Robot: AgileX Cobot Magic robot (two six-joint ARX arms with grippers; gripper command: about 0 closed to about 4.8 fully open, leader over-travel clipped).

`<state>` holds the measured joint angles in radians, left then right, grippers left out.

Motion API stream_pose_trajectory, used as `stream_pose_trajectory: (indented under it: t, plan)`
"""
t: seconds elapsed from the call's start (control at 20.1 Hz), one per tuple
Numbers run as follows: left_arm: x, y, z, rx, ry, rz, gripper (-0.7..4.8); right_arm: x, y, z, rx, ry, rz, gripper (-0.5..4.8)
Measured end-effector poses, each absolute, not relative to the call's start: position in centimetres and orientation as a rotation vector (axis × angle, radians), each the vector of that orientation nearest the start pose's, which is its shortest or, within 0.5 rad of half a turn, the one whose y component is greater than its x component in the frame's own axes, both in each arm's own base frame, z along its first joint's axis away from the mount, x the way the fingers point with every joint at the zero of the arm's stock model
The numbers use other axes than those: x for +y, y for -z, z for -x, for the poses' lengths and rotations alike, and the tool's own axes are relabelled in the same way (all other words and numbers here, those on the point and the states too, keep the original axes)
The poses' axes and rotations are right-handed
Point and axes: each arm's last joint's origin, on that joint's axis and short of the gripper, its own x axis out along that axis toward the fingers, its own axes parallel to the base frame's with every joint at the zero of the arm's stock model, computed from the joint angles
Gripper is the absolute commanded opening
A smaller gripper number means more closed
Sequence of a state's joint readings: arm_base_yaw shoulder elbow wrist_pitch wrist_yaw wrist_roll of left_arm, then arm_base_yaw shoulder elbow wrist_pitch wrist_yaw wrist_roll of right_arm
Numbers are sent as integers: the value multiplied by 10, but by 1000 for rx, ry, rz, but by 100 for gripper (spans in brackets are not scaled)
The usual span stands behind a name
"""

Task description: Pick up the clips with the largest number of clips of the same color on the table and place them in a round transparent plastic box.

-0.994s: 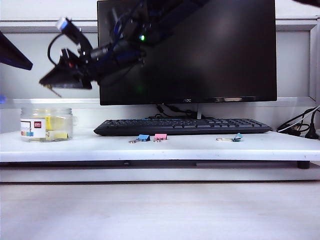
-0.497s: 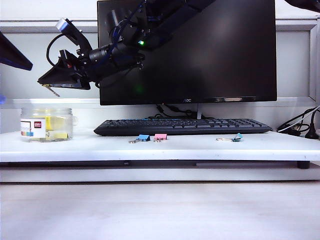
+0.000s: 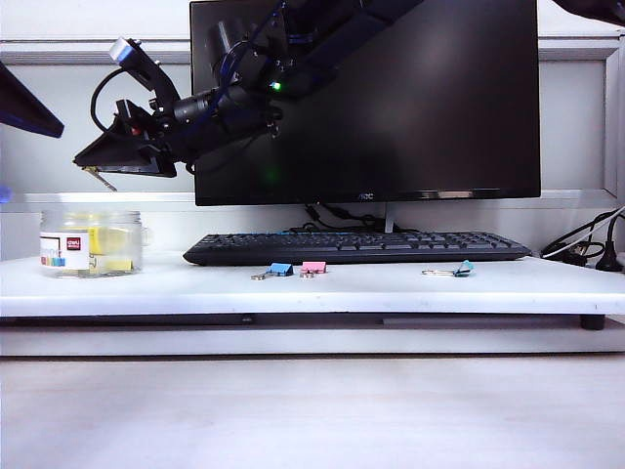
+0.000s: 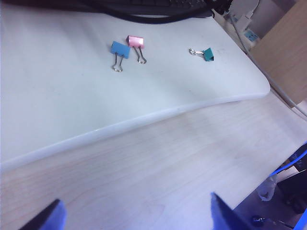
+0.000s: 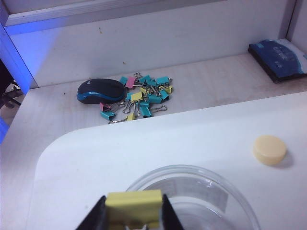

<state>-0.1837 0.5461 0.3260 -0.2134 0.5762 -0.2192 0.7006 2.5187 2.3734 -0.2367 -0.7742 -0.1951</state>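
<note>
Fingers [image 5: 98,213] of the right gripper [image 5: 133,215] pinch a yellow clip [image 5: 134,203] between them, seen in the right wrist view directly above the open mouth of the round transparent plastic box [image 5: 211,191]. The box stands on the white table [image 5: 144,143], with a cream lid [image 5: 270,150] lying well apart from it. Beyond the table edge, a dark mouse [image 5: 101,90] rests beside a heap of mixed clips [image 5: 141,98] on a lower surface.

From the exterior view, the right gripper [image 3: 105,161] hangs just above the box [image 3: 91,242], which already contains yellow clips [image 3: 112,252]. A blue clip [image 3: 278,270], a pink clip [image 3: 312,267] and a teal clip [image 3: 459,269] lie on the table [image 3: 312,293] in front of the keyboard [image 3: 356,246].

Through the left wrist view, the left gripper [image 4: 134,215] shows only its two blue fingertips [image 4: 50,218], spread wide with nothing between them, over the wooden surface [image 4: 158,163] off the table's front edge.
</note>
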Motion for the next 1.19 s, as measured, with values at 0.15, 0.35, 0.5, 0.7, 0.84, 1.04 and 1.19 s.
stream_pose_trajectory:
  t: [0.15, 0.35, 0.5, 0.7, 0.84, 1.04, 1.19]
  plan:
    - [-39, -207, -125, 516, 698, 292, 402, 382, -248, -422, 267, -1477, 145, 109]
    - [-39, -207, -125, 517, 703, 293, 402, 384, -237, -424, 282, -1471, 146, 119]
    - [-39, -207, -125, 518, 703, 295, 402, 384, -235, -425, 282, -1464, 148, 122]
    - [-39, -207, -125, 518, 704, 296, 402, 384, -236, -425, 272, -1458, 150, 159]
    - [-39, -207, -125, 518, 704, 296, 402, 385, -237, -426, 263, -1454, 151, 160]
    - [-39, -207, -125, 518, 704, 296, 402, 385, -237, -426, 264, -1452, 151, 182]
    - [-39, -207, -125, 518, 704, 296, 402, 385, -237, -426, 264, -1451, 152, 182]
